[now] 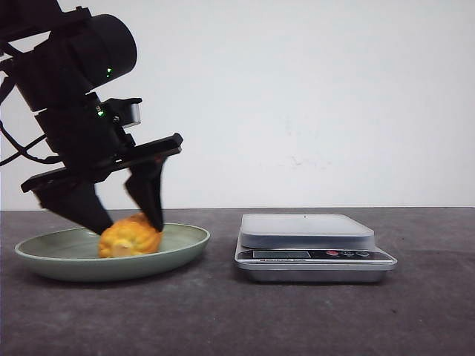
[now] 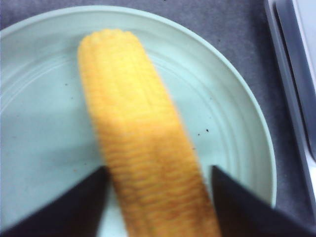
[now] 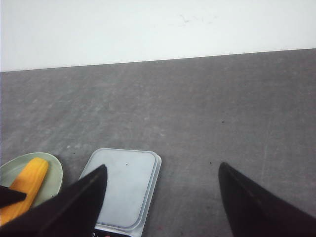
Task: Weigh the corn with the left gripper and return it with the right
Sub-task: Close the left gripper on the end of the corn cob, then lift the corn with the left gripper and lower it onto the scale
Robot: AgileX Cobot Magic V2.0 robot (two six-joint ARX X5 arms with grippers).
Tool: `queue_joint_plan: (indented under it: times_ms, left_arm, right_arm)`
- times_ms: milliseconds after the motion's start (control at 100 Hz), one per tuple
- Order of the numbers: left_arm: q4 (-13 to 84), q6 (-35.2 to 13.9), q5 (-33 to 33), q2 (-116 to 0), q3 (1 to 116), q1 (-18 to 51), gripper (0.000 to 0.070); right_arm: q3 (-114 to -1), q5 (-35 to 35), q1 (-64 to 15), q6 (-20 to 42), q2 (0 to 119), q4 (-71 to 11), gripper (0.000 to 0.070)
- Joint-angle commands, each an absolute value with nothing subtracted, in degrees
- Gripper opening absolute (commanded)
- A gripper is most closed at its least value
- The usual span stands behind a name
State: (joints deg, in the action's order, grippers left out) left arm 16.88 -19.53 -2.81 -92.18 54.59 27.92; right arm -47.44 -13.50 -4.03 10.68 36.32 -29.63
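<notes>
The corn (image 1: 130,236) lies in the pale green plate (image 1: 44,259) at the left of the dark table (image 1: 237,319), with the left gripper (image 1: 126,221) lowered over it, its black fingers (image 2: 74,205) spread to either side of the cob and not clearly pressing it. A silver kitchen scale (image 1: 312,248) sits just right of the plate. The right gripper (image 3: 163,197) hovers high above the table with its fingers wide apart and holding nothing.

Scale (image 1: 315,247) panel print — too small; nothing legible.
</notes>
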Motion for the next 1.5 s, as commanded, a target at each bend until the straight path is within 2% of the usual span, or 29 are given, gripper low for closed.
queue_joint_plan:
  times_ms: [0,170,330,490,580,800,990,1190,1490]
  left_arm:
    - [17.02,-19.57,-2.55,-92.99,55.27,28.27,0.001]
    - [18.24,-19.4,-2.48,-91.46,55.42,28.25,0.001]
    - [20.75,-18.59,-2.52,-84.51,57.32,28.27,0.001]
    - [29.23,-15.9,-2.52,-79.55,65.43,29.85,0.001]
    - [31.35,-16.01,-2.52,-79.68,71.35,32.12,0.0011]
    - [32.18,-18.48,-0.19,-87.85,83.79,39.2,0.0011]
    - [31.29,-19.53,2.7,-98.61,89.65,43.94,0.0011]
    - [31.0,-20.45,3.03,-107.26,92.53,45.47,0.001]
    - [28.84,-21.34,3.03,-112.81,92.58,46.02,0.001]
  right_arm:
    - [-48.56,-13.43,-4.1,10.02,36.58,-29.43,0.0447]
    - [-48.56,-13.43,-4.1,9.96,36.58,-29.89,0.0447]
    - [-48.56,-13.45,-4.1,9.87,36.58,-30.41,0.0447]
    - [-48.56,-13.45,-4.12,9.87,36.58,-30.39,0.0447]
    - [-48.56,-13.47,-4.1,10.02,36.58,-30.35,0.0447]
    - [-48.56,-13.52,-4.12,10.04,36.58,-30.13,0.0447]
    - [-48.56,-13.5,-4.1,10.04,36.58,-30.17,0.0447]
    - [-48.56,-13.5,-4.1,9.89,36.58,-30.13,0.0447]
    - [-48.56,-13.47,-4.1,9.8,36.58,-30.13,0.0447]
